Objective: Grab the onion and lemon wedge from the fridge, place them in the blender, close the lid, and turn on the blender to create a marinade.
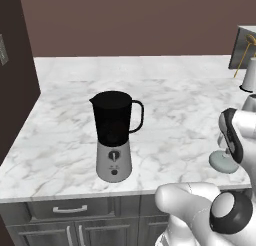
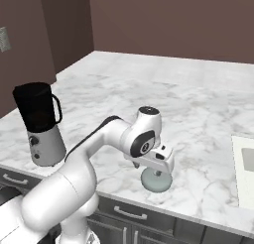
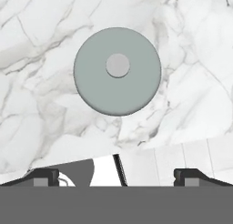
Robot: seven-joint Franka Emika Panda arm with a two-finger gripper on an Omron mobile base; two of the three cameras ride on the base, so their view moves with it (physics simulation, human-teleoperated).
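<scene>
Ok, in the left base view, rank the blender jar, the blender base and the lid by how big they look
Largest to smallest, as they look:
1. The blender jar, dark and tallest.
2. The blender base, shorter than the jar.
3. The lid, partly hidden behind the arm, so its full size is unsure.

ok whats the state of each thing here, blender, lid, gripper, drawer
blender: upright on the counter, jar uncovered, no lid on it
lid: flat on the marble counter, knob up, apart from the blender
gripper: open, above the lid, not touching it
drawer: shut
</scene>
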